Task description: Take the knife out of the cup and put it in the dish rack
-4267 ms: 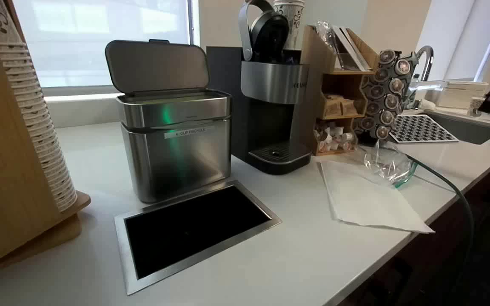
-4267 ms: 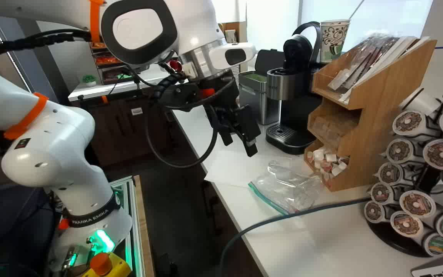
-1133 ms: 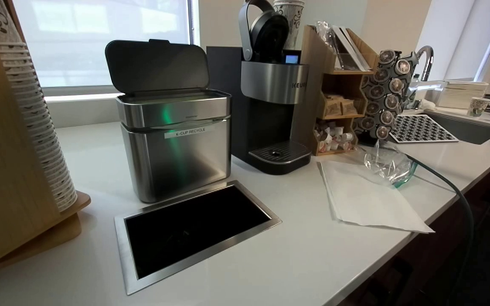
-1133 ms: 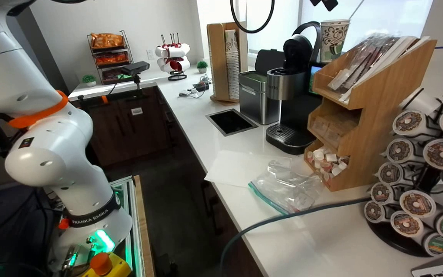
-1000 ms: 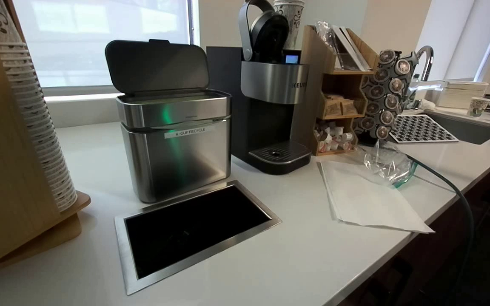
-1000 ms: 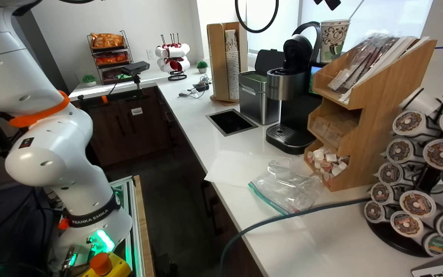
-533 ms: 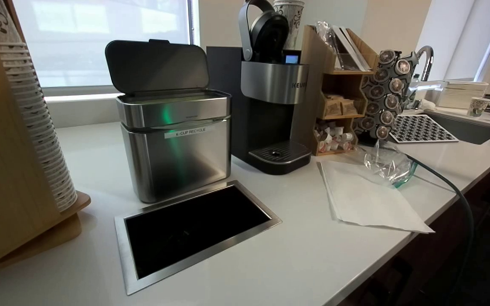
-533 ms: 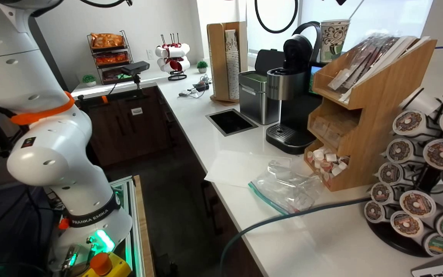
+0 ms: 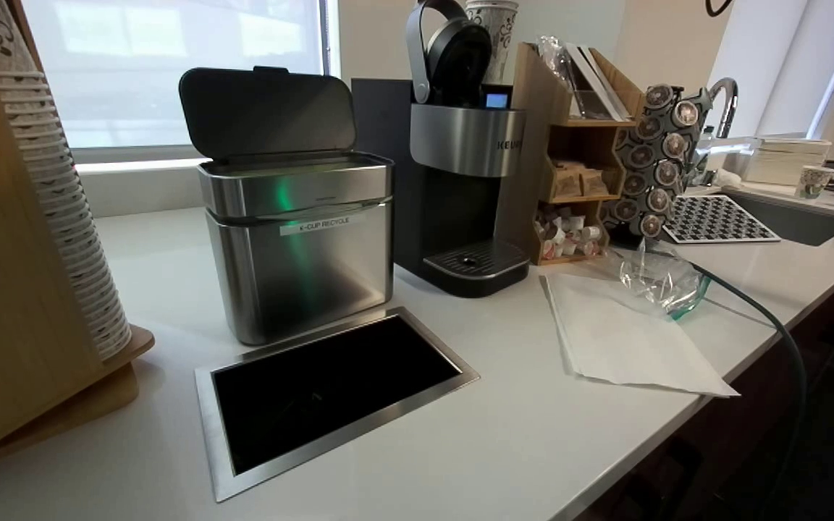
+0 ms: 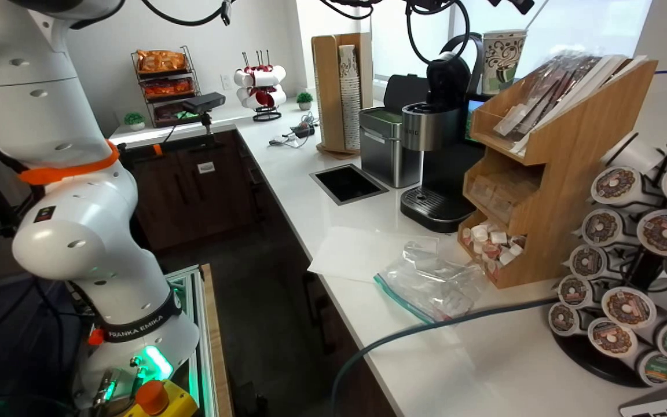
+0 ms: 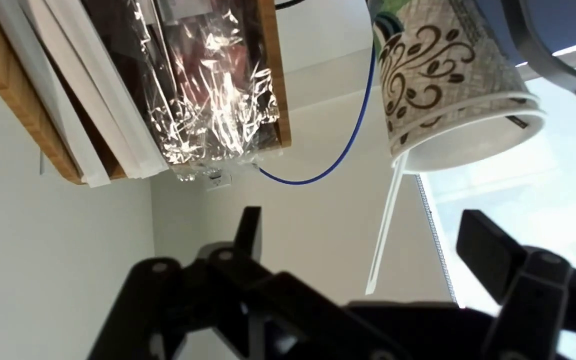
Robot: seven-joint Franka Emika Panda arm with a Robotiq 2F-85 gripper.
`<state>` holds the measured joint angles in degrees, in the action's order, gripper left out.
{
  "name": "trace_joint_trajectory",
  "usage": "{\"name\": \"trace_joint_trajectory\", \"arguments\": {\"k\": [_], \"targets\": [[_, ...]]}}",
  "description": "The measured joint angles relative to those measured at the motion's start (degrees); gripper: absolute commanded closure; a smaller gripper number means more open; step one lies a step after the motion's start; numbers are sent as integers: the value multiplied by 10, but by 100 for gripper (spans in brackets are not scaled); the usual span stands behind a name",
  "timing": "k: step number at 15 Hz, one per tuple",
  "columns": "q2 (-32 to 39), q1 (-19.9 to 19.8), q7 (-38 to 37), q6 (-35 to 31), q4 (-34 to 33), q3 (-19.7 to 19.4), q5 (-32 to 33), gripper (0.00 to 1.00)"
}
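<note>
Pale wall (image 11: 313, 240) fills the wrist view's middle. Our black claw (image 11: 368, 237) gapes wide, empty, framing the slim white knife (image 11: 385, 230) slanting steeply down-left from the patterned paper cup (image 11: 435, 82), upper right.

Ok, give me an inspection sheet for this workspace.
Surface: white counter with a rectangular opening.
Job's things: what looks like the knife sticks out of the patterned paper cup; dish rack not identifiable.
Clutter: white paper and clear plastic bag on the counter.
Claw: open, nothing held.
Cables: dark cord across the counter and over its edge; blue cable by the wall; black loop hanging overhead.
Surroundings: coffee machine, steel bin with raised lid, wooden organizer, pod carousel, sink.
</note>
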<state>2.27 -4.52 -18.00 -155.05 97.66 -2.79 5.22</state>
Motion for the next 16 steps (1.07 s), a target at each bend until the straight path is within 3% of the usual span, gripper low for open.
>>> {"name": "trace_joint_trajectory", "arguments": {"k": [13,14,16], "targets": [[60,1,-2,-63,-45,8,-1,0],[64,1,-3,-67,-48,8,-1,8],[71,1,-3,-70,-53,10,-3,34]]}}
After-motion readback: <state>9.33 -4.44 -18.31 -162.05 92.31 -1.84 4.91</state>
